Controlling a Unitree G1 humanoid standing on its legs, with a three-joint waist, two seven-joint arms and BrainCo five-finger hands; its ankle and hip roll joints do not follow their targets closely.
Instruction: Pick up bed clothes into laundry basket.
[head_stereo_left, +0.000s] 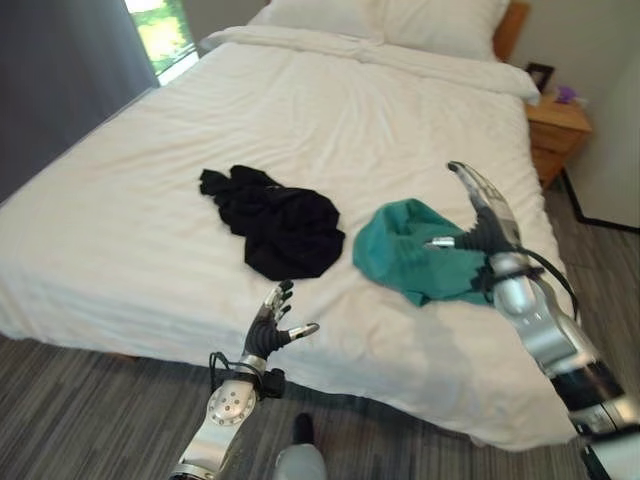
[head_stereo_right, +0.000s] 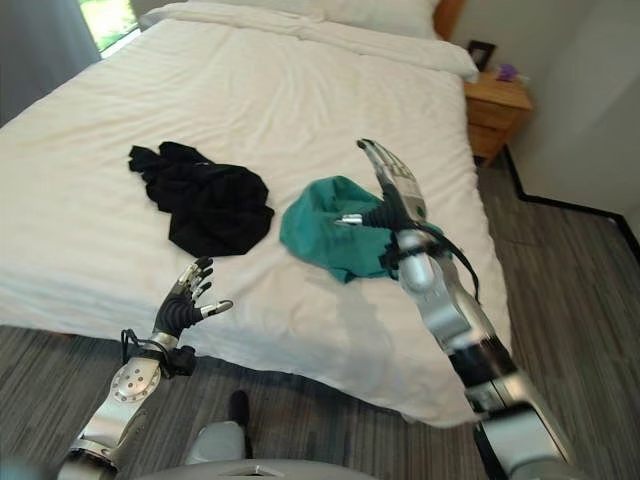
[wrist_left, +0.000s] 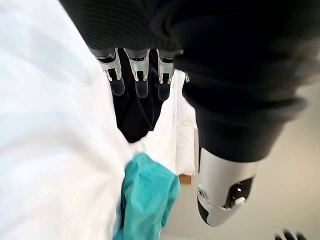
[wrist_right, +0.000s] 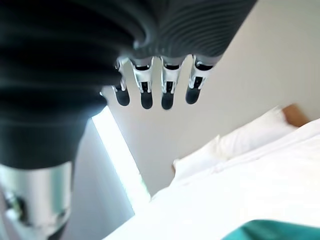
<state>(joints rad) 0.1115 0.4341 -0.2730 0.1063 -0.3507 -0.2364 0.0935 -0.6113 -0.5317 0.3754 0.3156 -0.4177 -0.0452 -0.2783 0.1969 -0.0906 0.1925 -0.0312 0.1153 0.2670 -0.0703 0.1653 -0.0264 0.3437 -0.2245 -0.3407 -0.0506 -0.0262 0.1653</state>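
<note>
Right hand (head_stereo_left: 487, 222) hovering fingers straight above green cloth (head_stereo_left: 410, 250) | left hand (head_stereo_left: 272, 326) spreading open at bed (head_stereo_left: 120, 200) edge | black cloth (head_stereo_left: 275, 220) lying just beside green one

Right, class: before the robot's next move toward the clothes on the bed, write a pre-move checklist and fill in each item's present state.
1. Black garment lying free on the bed: ok.
2. Teal garment lying free, apart from the black one: ok.
3. Left hand open and holding nothing, at the bed's near edge: ok.
4. Right hand open and holding nothing, raised over the teal garment: ok.
5. Either hand already touching cloth: not ok, both look clear of it.
6. Laundry basket's place known: cannot tell.
</note>
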